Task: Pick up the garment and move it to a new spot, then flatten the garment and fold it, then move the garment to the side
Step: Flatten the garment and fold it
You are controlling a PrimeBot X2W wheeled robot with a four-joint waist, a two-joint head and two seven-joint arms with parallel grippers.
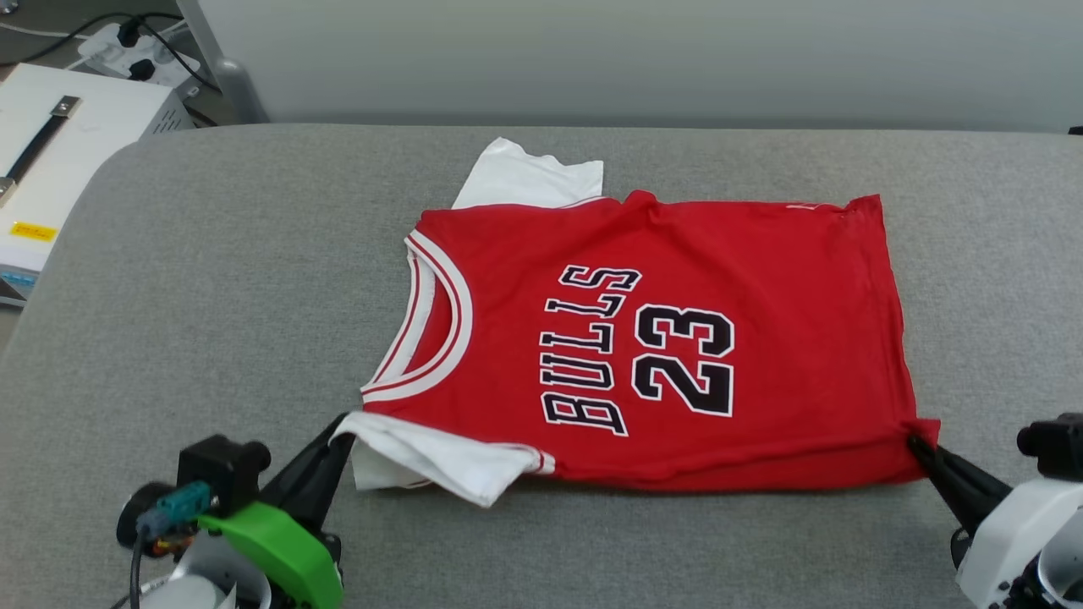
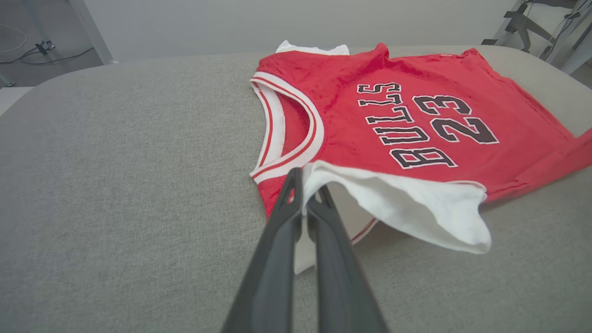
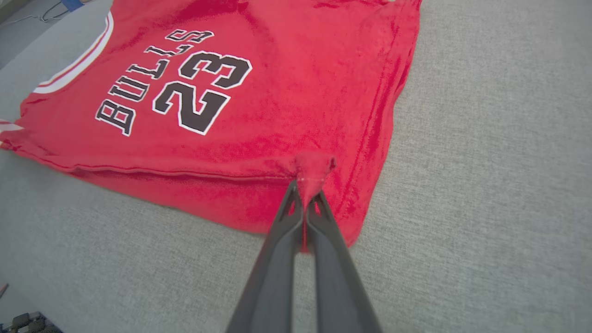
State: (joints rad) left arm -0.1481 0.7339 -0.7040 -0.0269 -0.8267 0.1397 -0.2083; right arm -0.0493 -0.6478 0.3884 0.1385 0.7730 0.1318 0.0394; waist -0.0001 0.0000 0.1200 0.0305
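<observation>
The garment (image 1: 761, 338) is a red jersey T-shirt with white sleeves and black "BULLS 23" lettering. It lies spread on the grey table, collar toward the left. My left gripper (image 1: 343, 427) is shut on the near white sleeve (image 2: 416, 208) at the shoulder, seen between its fingers (image 2: 305, 185) in the left wrist view. The sleeve is lifted a little off the table. At the near right, my right gripper (image 1: 918, 440) is shut on the jersey's near hem corner (image 3: 314, 169), which bunches up between the fingertips. The far white sleeve (image 1: 529, 178) pokes out behind the body.
The padded grey table (image 1: 211, 296) has open fabric to the left, right and front of the jersey. A white box (image 1: 59, 152) with a dark strap and cables stands off the table's far left corner. A grey wall runs behind.
</observation>
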